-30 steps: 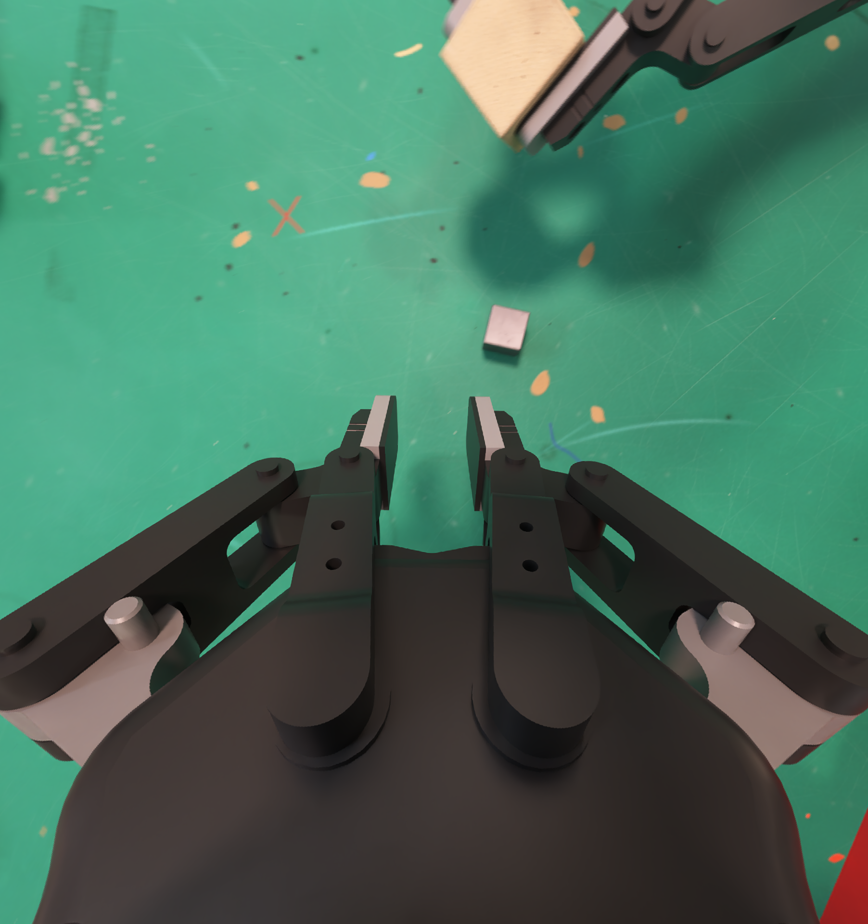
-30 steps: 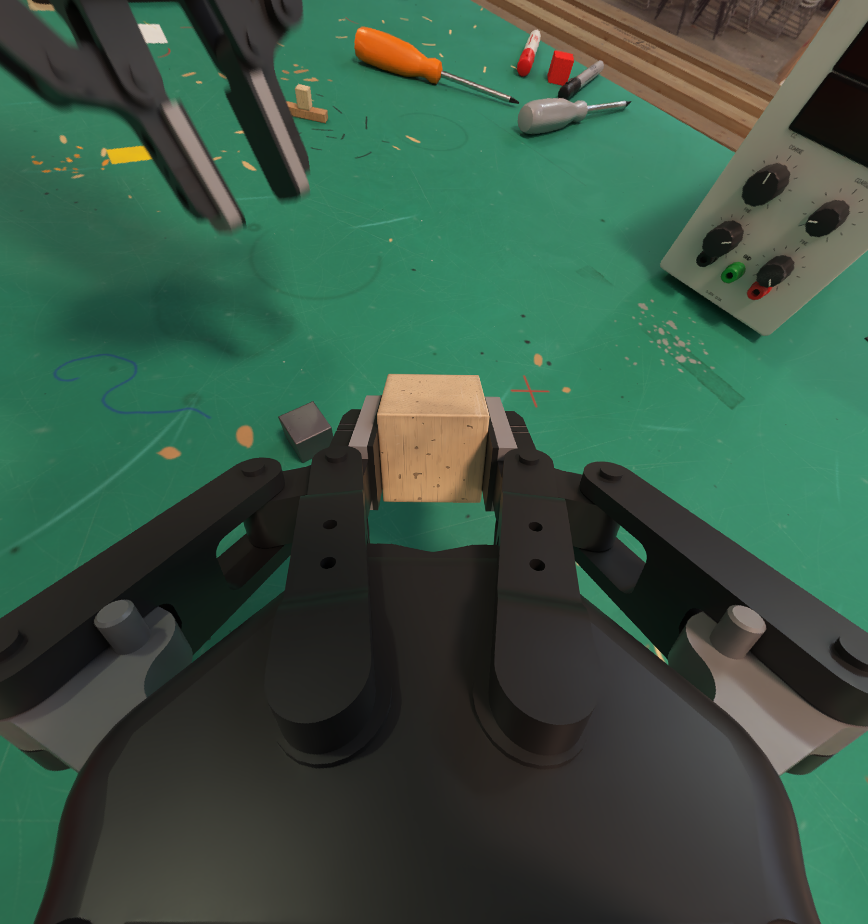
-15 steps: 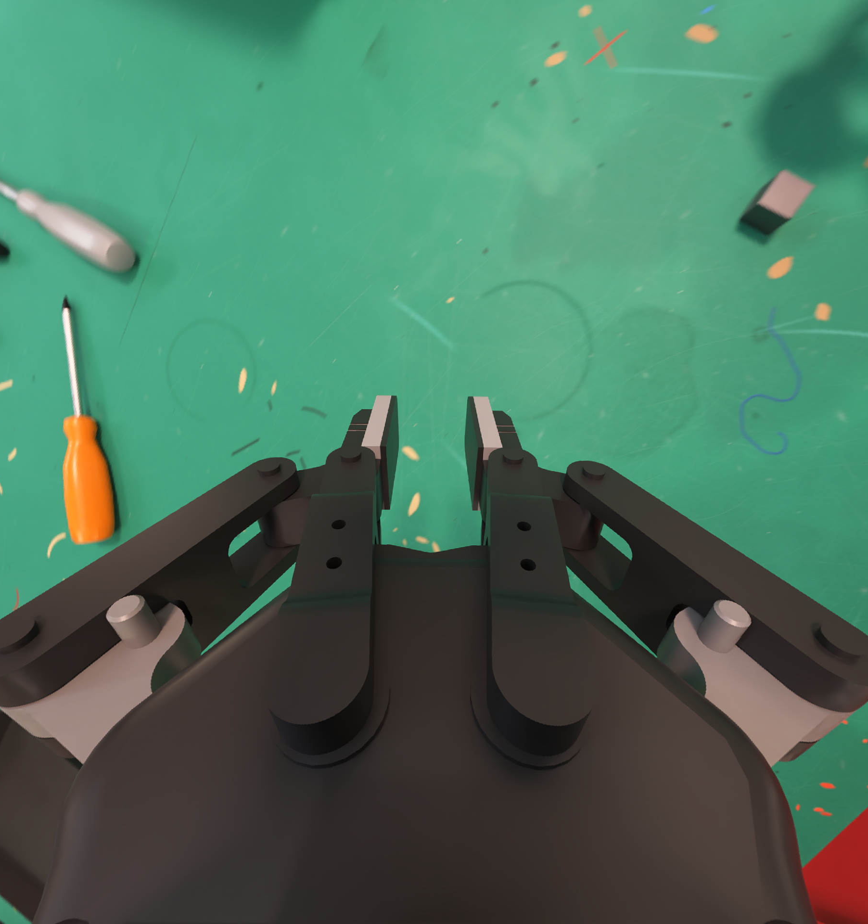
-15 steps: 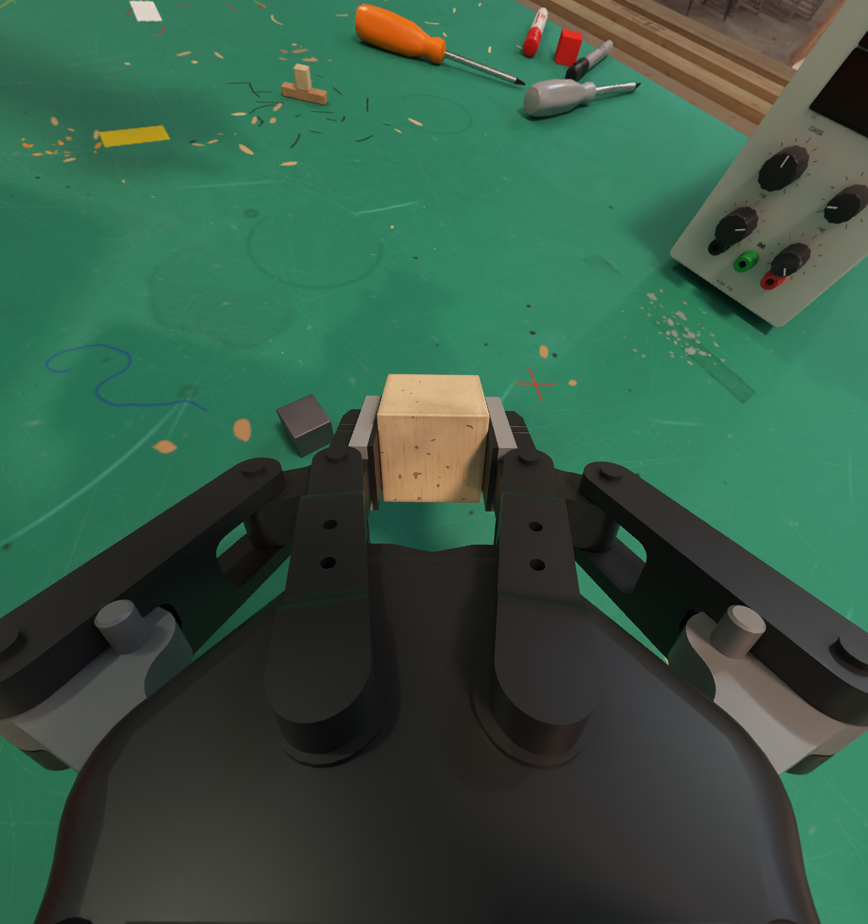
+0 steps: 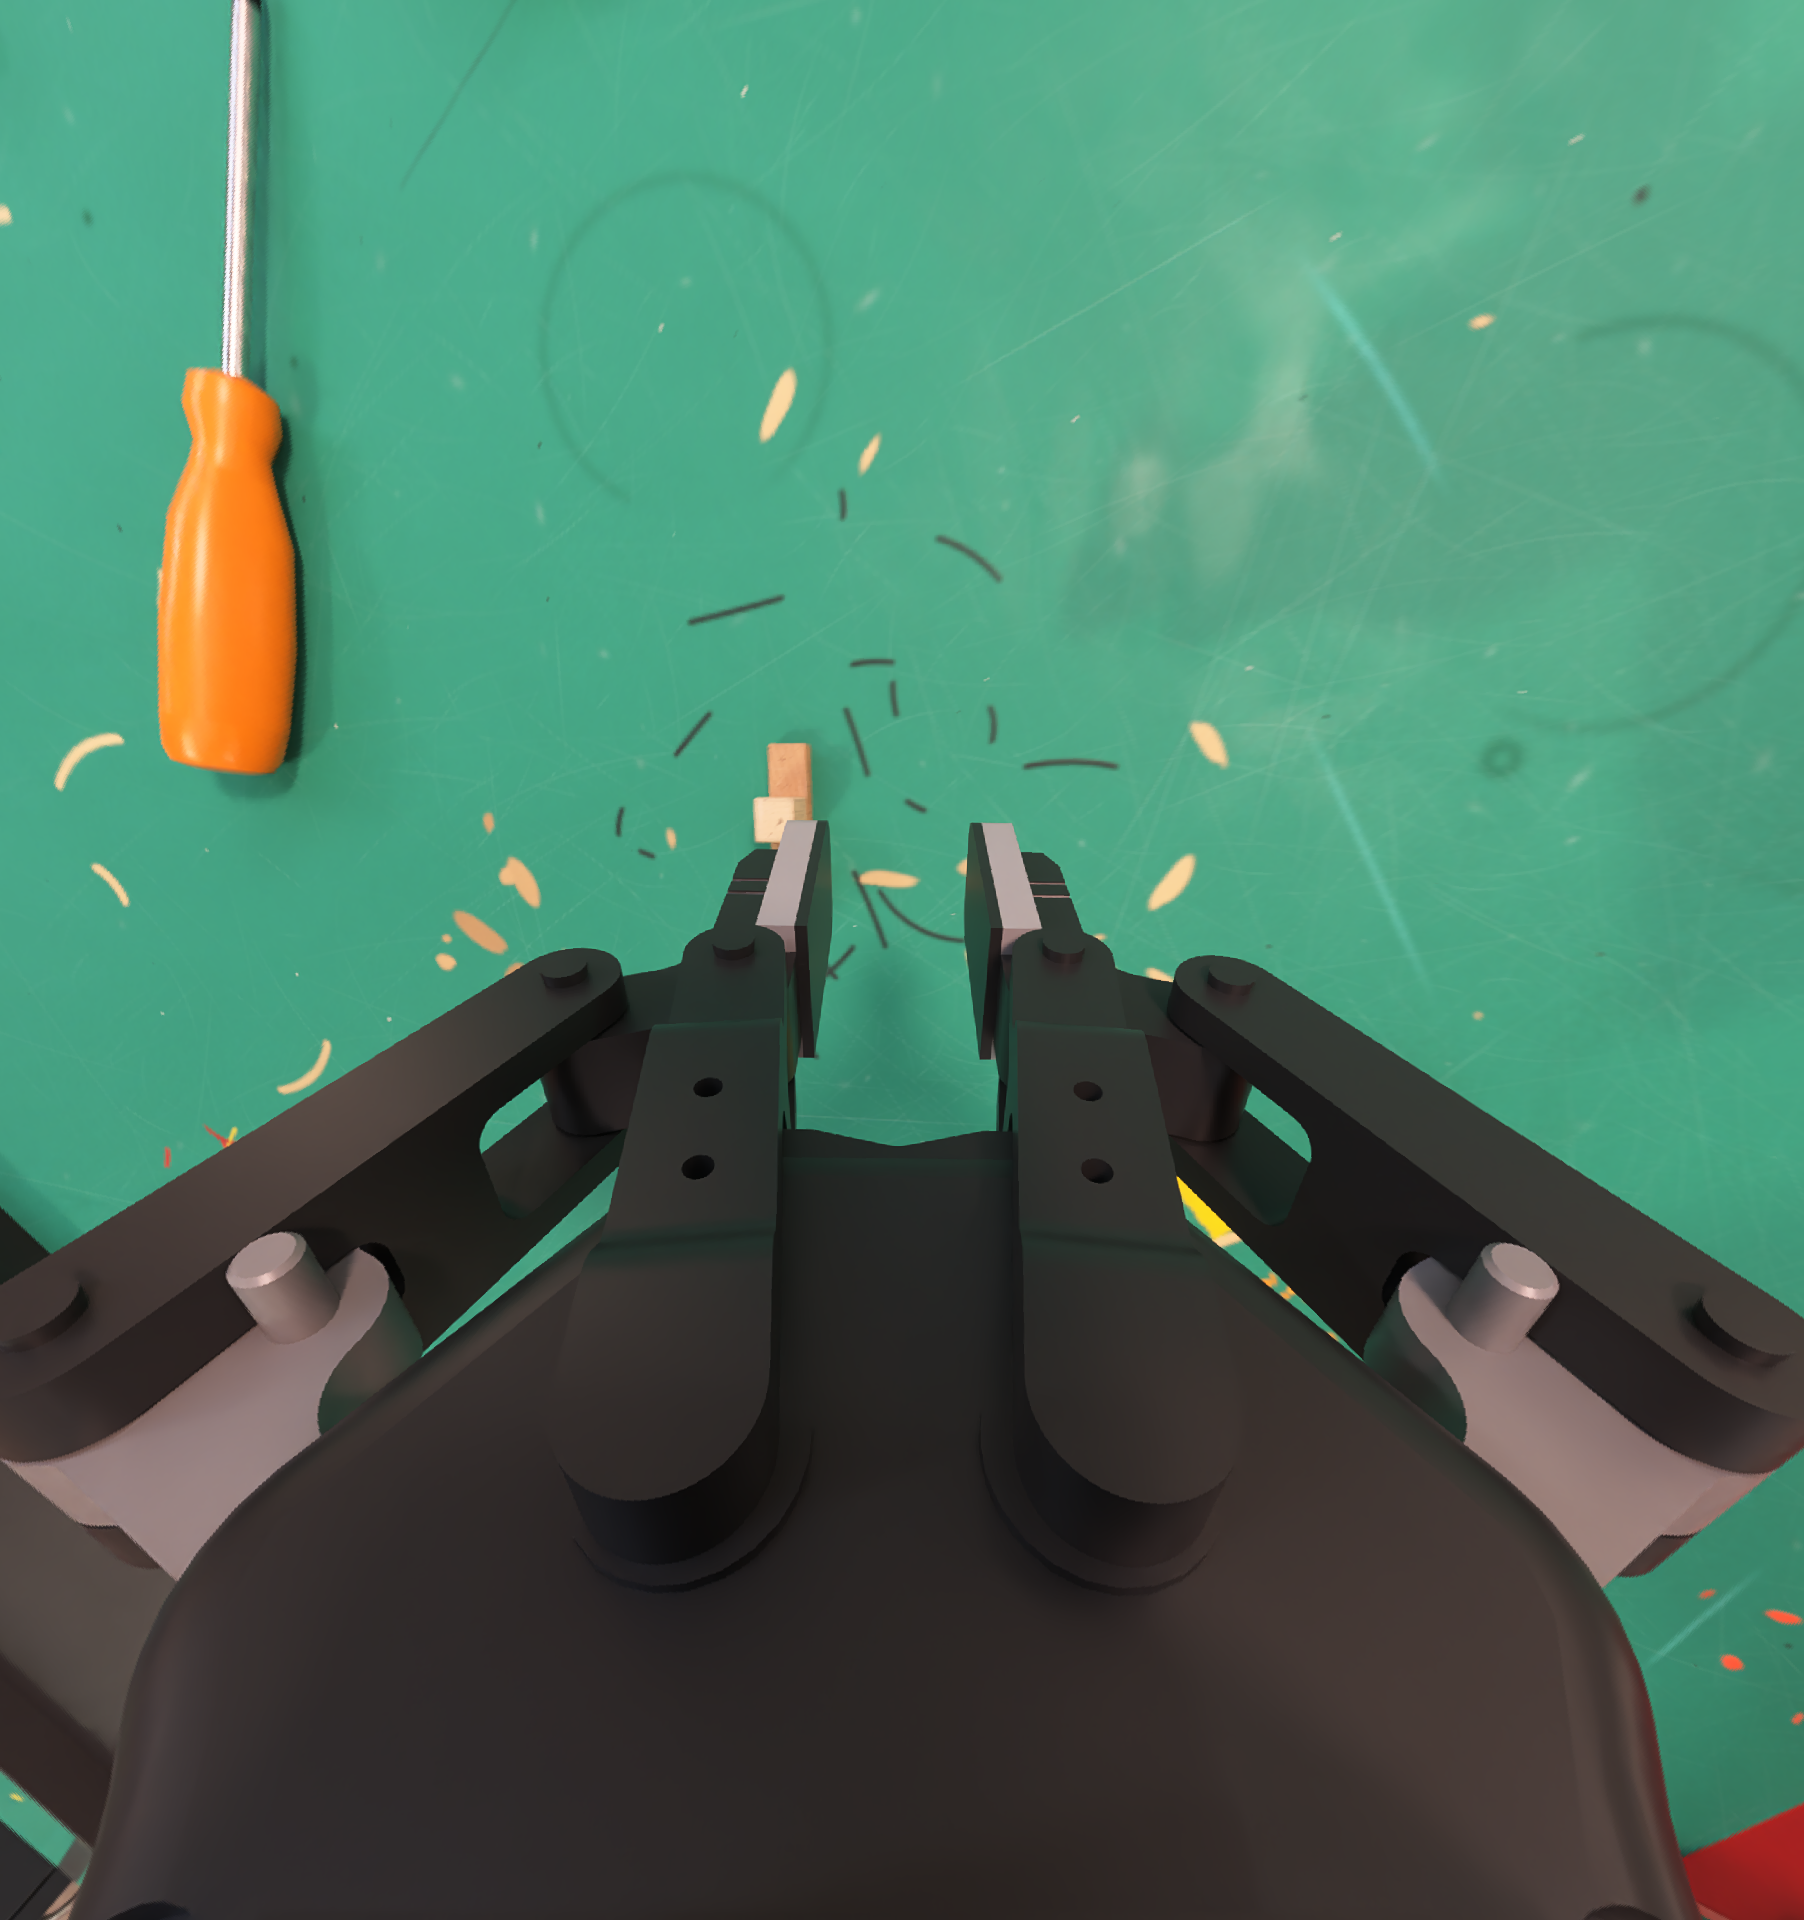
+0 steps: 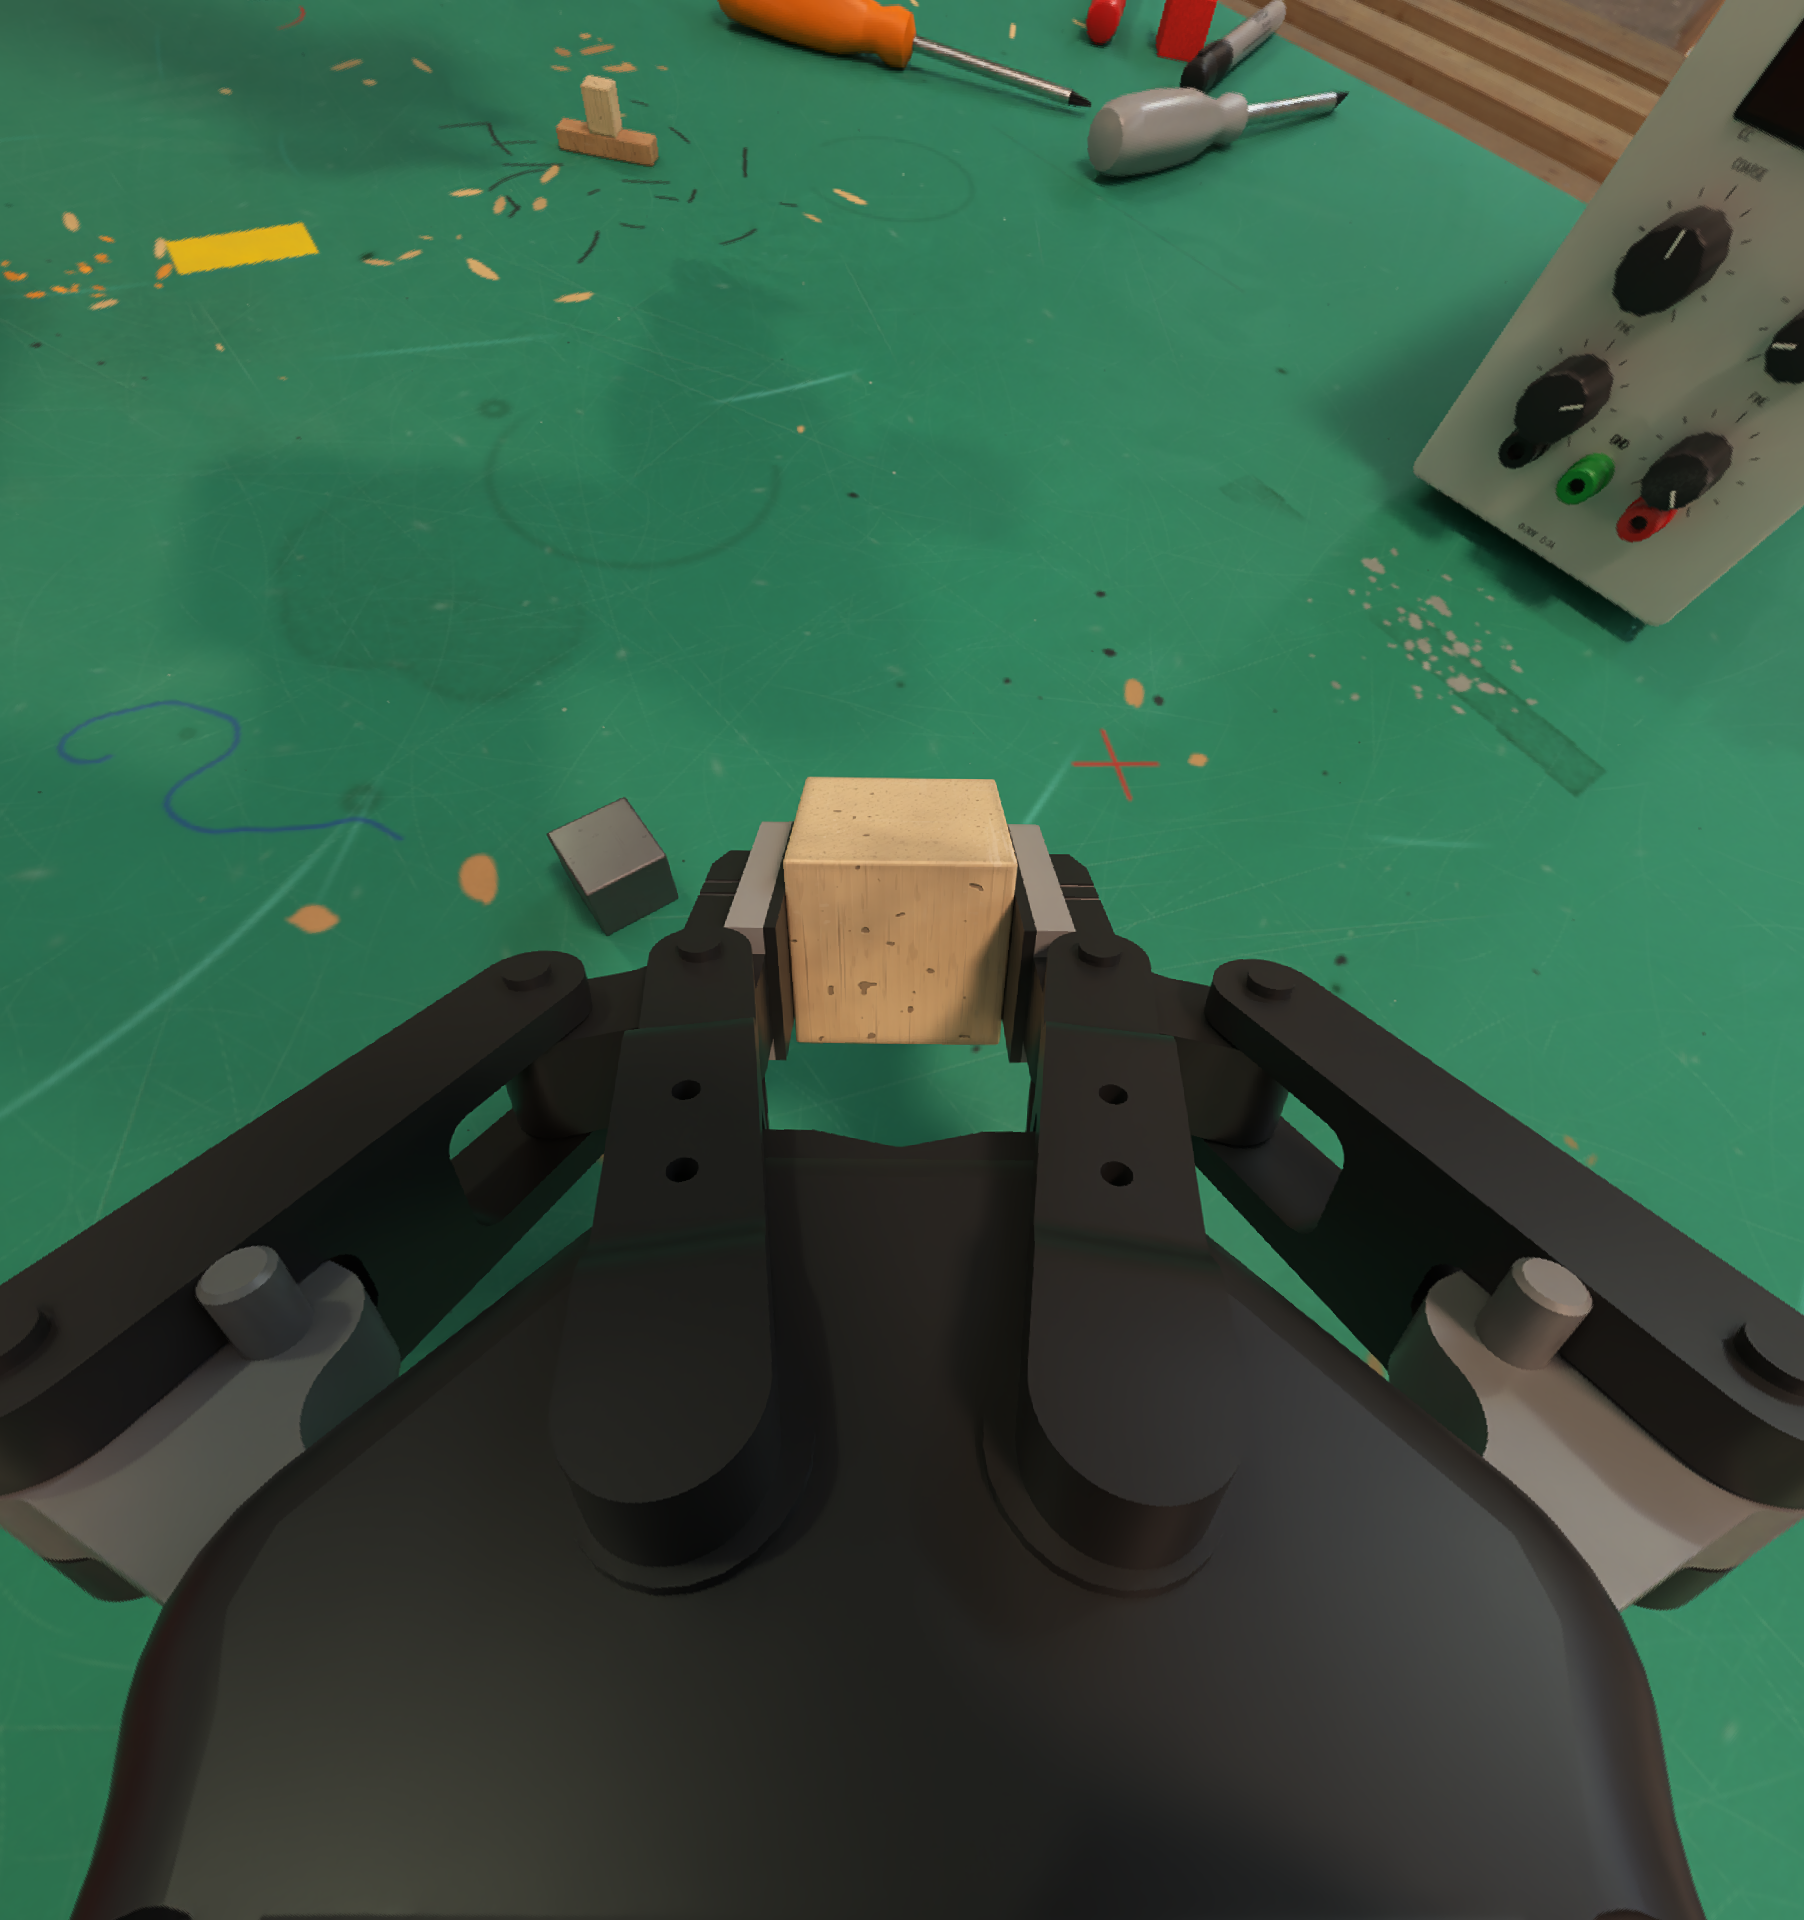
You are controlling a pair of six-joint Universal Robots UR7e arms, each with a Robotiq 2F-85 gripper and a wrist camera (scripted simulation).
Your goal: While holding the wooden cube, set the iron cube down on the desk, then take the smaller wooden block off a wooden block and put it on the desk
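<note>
My right gripper (image 6: 898,883) is shut on the pale wooden cube (image 6: 898,914) and holds it above the green desk. The grey iron cube (image 6: 612,862) lies on the desk just left of it. The smaller wooden block (image 6: 601,104) stands upright on a flat wooden block (image 6: 607,143) far back on the desk. In the left wrist view the smaller block (image 5: 776,818) and the flat block (image 5: 789,769) show just beyond my left fingertip (image 5: 794,868), partly hidden by it. My left gripper (image 5: 896,868) is open and empty above the desk.
An orange screwdriver (image 5: 225,566) lies left of the blocks in the left wrist view, but right of them in the right wrist view (image 6: 825,26). A grey-handled tool (image 6: 1163,130), red objects (image 6: 1184,26) and a marker lie at the back. A white box with knobs (image 6: 1656,395) stands at the right. Yellow tape (image 6: 241,249) lies at the back left.
My left gripper has travelled away from the iron cube, over the desk, to the stacked wooden blocks, still open. My right gripper keeps holding the wooden cube and has shifted slightly.
</note>
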